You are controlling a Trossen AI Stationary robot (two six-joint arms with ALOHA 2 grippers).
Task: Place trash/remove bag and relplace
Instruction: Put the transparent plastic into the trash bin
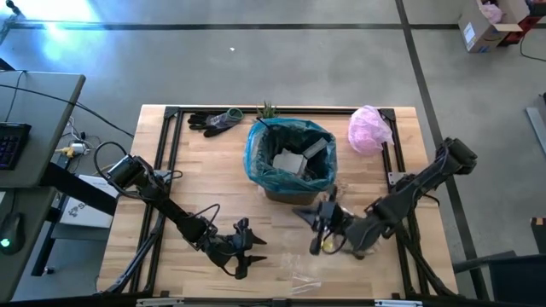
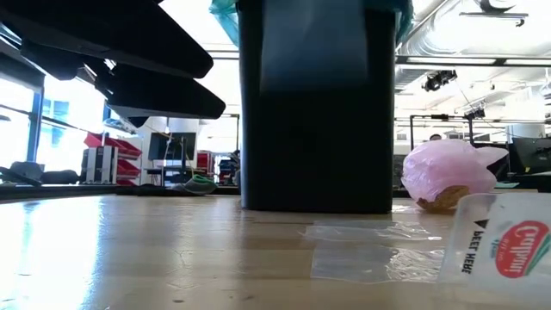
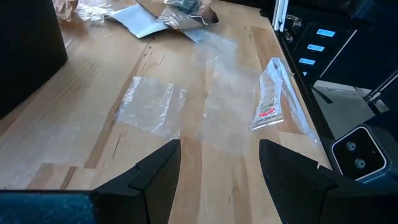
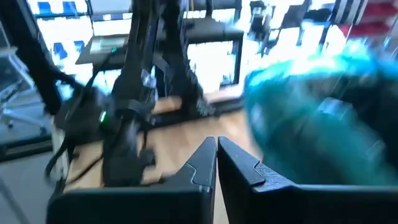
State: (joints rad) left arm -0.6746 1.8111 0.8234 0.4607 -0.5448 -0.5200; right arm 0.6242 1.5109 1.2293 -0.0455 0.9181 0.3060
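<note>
Trash sits on both sides of me right now: grey and white scraps [image 1: 294, 159] lie inside the teal bag [image 1: 260, 147], which lines the dark bin [image 2: 315, 112] at the middle of the table [image 1: 205, 175], and loose pieces are spread on the wood in front of it. From my left wrist camera I see a flat clear wrapper [image 3: 149, 104] and a long clear wrapper with a red label [image 3: 272, 99] lying near the table's front edge, apart from each other. My left gripper [image 1: 249, 250] hangs over the front of the table, jaws half open with nothing between them. My right gripper [image 1: 317, 223] is just in front of the bin, beside a silvery piece [image 1: 305, 212]; its fingers [image 4: 205, 163] are pressed together, holding nothing that I can see. A pink bag [image 1: 368, 130] rests at the back right, dark gloves [image 1: 213, 121] at the back left, and a small green plant [image 1: 268, 110] stands behind the bin.
</note>
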